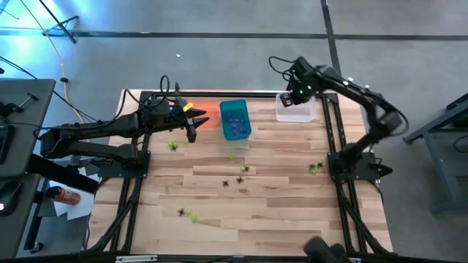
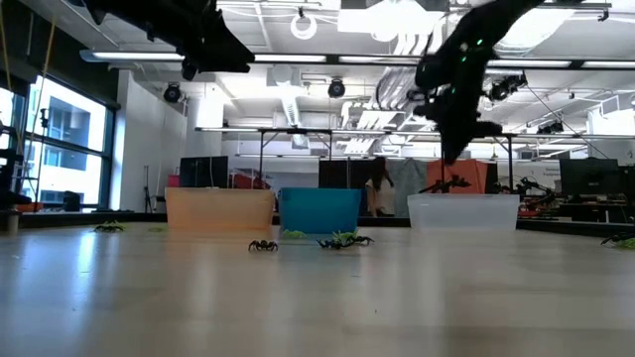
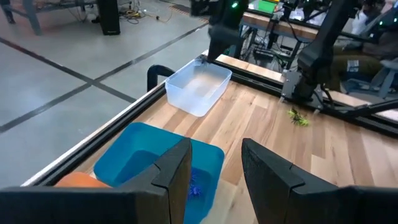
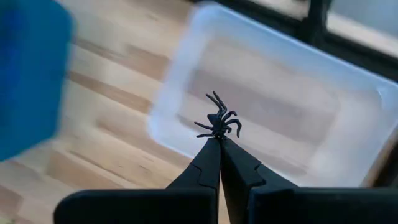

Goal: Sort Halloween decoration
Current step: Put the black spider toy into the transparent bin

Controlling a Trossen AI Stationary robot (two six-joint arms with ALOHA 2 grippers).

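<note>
Small toy spiders lie on the wooden counter [image 1: 256, 197]. Near the front edge sit a black one and a green one [image 1: 186, 214], close together. A bit farther in, more spiders [image 1: 238, 175] sit around the middle of the counter. One green spider [image 1: 316, 168] lies over by the right arm's base, and another green spider [image 1: 173, 145] lies near the left arm.

Farther back, three bins stand in a row. The orange bin [image 2: 219, 210] is on the left, the blue bin [image 1: 235, 119] is in the middle, and the clear bin [image 1: 296, 108] is on the right. Purple spiders [image 1: 234, 124] lie inside the blue bin.

The left fingers [image 1: 191, 126] hang above the orange bin. They are partly open and hold nothing.

The right fingers [image 4: 219, 144] are up above the clear bin. They are squeezed shut on a black spider [image 4: 219, 121], which sticks out from their tips over the bin's open top. The clear bin looks bare inside.

Behind the counter is a big room with desks and ceiling lights.
</note>
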